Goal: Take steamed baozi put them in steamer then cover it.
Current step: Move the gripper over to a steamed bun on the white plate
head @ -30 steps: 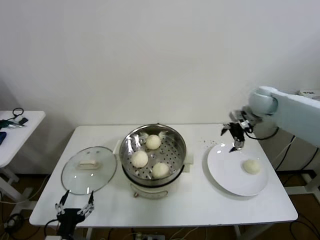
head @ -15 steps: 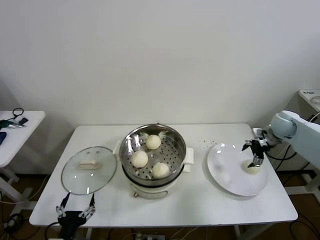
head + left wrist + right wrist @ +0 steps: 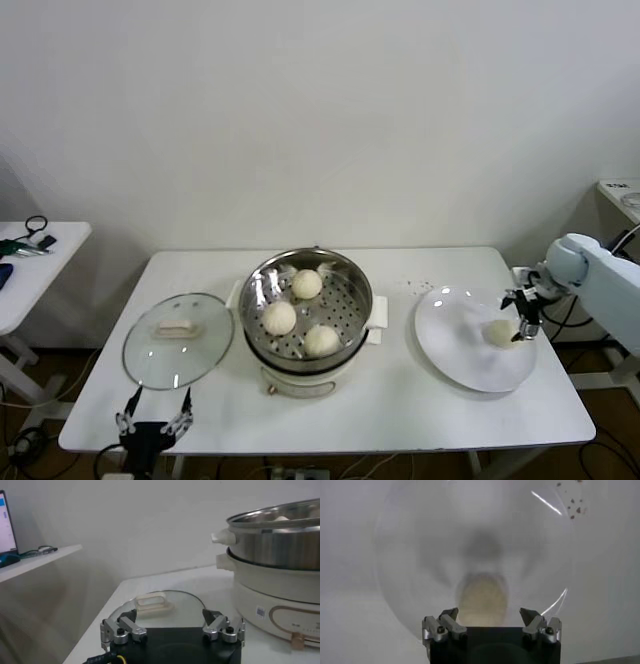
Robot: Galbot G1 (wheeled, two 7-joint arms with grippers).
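Reaching over the white plate [image 3: 470,355] near the right edge of the table [image 3: 400,410], the right gripper [image 3: 524,318] hung with its fingers apart just beside the last steamed baozi [image 3: 499,332]. To do this well, it probably needed to centre both fingers around the soft bun and close gently. Three baozi already lay in the steamer [image 3: 307,300], the cover [image 3: 178,338] lay near the left edge, and the left gripper [image 3: 152,420] waited open at the front edge.

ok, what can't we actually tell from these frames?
- Right gripper fingertips: visible near the bottom edge in the right wrist view, too small in the head view; contact with the bun on the plate unclear.
- Steamer inside: rim hides it in the left wrist view.
- Left gripper: held up at the table's front edge by the lid.
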